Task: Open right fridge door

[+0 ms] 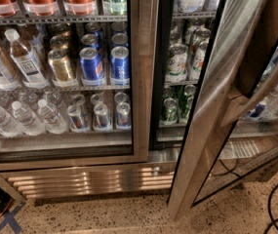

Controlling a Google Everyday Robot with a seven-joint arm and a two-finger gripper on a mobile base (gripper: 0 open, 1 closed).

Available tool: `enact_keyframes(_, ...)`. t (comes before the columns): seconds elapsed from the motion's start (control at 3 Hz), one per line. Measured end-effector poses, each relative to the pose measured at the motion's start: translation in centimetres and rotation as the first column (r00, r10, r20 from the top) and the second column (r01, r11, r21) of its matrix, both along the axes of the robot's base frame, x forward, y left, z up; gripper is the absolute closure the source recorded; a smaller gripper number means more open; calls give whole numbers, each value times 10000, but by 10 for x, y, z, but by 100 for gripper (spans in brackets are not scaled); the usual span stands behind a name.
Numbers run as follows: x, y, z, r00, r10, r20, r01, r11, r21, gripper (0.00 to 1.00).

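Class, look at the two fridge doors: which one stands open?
The right fridge door: its steel frame angles out toward the camera, while the left door sits flush and shut. The gripper is not in view.
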State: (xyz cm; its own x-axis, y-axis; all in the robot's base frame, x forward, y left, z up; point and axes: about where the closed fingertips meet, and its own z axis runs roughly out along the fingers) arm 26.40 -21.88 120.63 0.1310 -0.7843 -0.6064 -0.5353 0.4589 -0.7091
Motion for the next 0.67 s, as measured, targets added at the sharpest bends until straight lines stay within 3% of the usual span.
enact_keyframes(0.67, 0, 0, 0, 10000, 0, 0, 0, 10000, 0, 4)
